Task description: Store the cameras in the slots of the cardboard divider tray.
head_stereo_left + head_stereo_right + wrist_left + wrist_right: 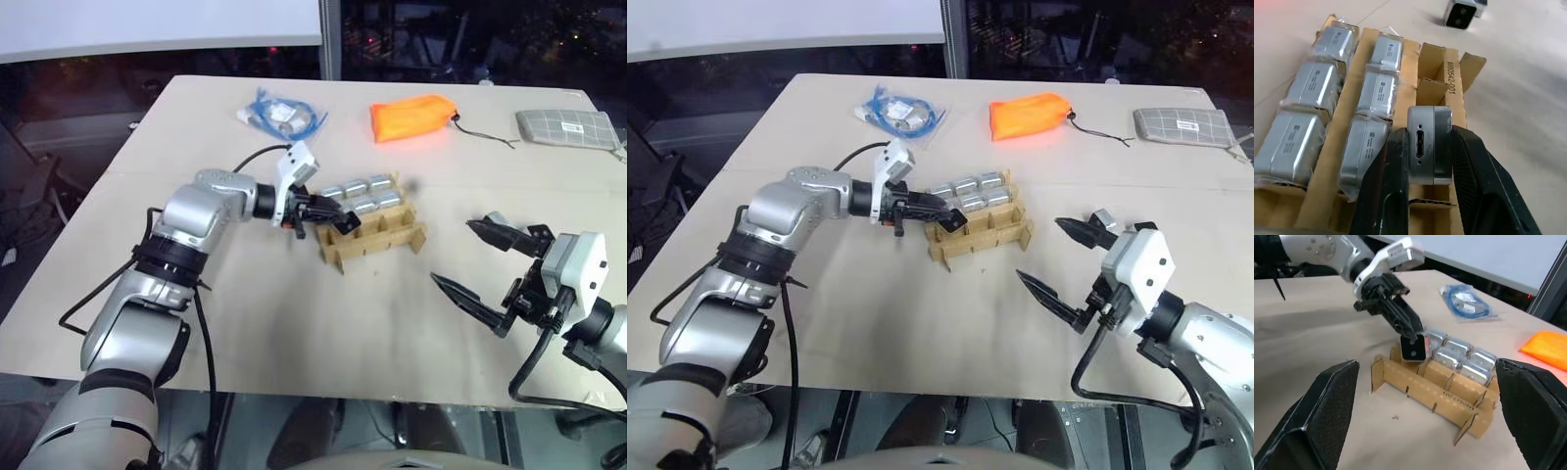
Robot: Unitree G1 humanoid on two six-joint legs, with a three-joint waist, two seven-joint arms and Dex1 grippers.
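The table (294, 333) is a broad beige surface carrying everything else. Near its middle sits the cardboard divider tray (377, 243), a brown grid of slots. Six wrapped cameras (1312, 88) already fill the two rows of slots farther from the robot, lying side by side in clear film, while the nearest row stands empty. The left gripper (328, 217) reaches in from the left over the tray's near-left corner, its two black fingers (1386, 186) clamped on a seventh camera (1430, 144); the wrist view shows its silver side with a small port, and the right wrist view shows its black lens face hanging just above the end slot. The right gripper (1053, 255) hovers to the right of the tray, well apart from it, fingers spread wide and holding nothing. Along the far edge lie an orange pouch (411, 117), a grey checked pouch (568, 127) and a bag of blue cable (279, 113)
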